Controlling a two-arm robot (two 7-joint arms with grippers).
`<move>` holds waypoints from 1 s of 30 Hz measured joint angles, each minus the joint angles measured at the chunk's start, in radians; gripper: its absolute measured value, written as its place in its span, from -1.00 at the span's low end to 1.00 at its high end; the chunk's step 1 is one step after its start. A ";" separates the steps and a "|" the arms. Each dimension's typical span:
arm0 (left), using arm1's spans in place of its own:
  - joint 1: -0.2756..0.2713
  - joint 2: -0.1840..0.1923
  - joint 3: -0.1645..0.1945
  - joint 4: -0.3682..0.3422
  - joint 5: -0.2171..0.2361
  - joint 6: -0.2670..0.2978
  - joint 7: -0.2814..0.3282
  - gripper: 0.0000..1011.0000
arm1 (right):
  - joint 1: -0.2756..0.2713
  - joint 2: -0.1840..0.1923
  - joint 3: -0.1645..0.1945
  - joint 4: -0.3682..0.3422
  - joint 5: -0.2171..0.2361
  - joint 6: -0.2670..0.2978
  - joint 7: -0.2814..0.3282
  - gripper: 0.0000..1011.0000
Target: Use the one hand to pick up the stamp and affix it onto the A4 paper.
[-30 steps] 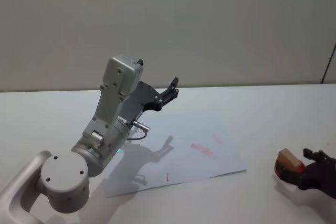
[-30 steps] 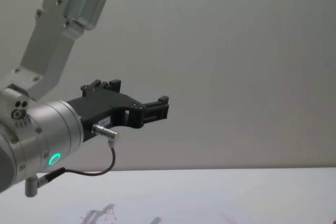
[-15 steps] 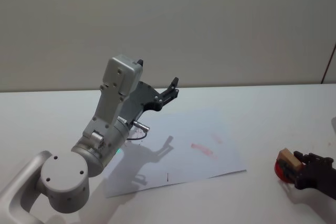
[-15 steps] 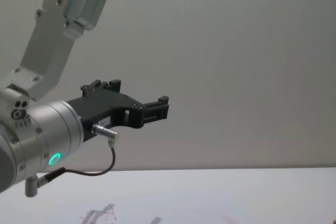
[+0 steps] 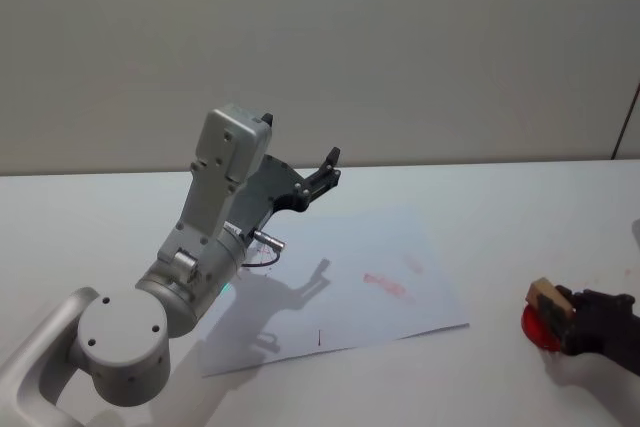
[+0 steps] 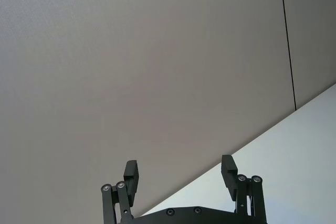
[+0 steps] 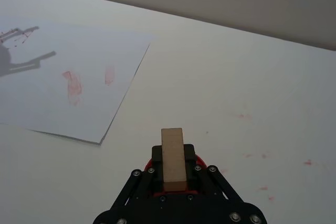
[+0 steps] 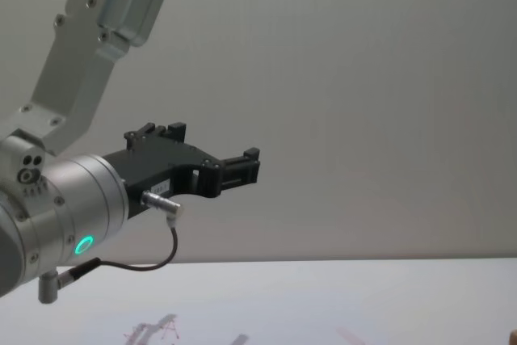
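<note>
The right gripper clamps the small light-brown wooden stamp between its jaws; the left gripper, raised, stands released.

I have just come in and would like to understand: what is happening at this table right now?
The right gripper has its jaws shut on the small light-brown wooden stamp block. It holds the block at a round red pad on the white table, to the right of the flat white A4 paper. The paper already bears faint reddish marks. The left gripper hangs raised above the table's left side, jaws open, holding nothing.
</note>
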 joint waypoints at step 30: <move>0.000 0.000 0.000 0.000 0.000 0.000 0.000 0.98 | 0.230 -0.110 -0.051 0.137 -0.069 -0.106 0.217 -0.57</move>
